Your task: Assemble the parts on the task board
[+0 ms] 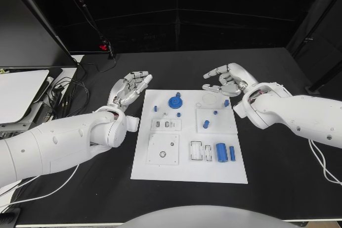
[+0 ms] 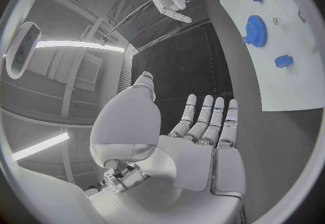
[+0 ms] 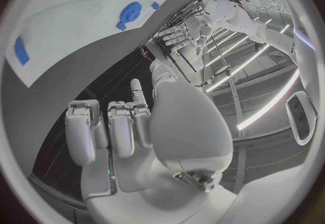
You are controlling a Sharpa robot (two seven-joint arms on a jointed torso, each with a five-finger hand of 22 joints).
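Observation:
The white task board (image 1: 214,171) lies in the middle of the black table. A blue gear (image 1: 174,101) stands near its far edge, with small blue pieces (image 1: 206,123) around it. Two blue cylinders (image 1: 222,151) lie side by side near the board's right edge. My left hand (image 1: 130,88) hovers off the board's far left corner, palm up, fingers straight and spread, holding nothing. My right hand (image 1: 227,79) hangs past the far right corner with most fingers curled in, nothing in them. The left wrist view shows the flat left hand (image 2: 203,132) beside the gear (image 2: 256,30). The right wrist view shows the curled right hand (image 3: 129,126).
A white device (image 1: 18,92) and tangled cables (image 1: 67,92) lie at the table's left edge. A stand with a red tip (image 1: 105,47) rises at the back left. A white cable (image 1: 320,163) trails along the right side.

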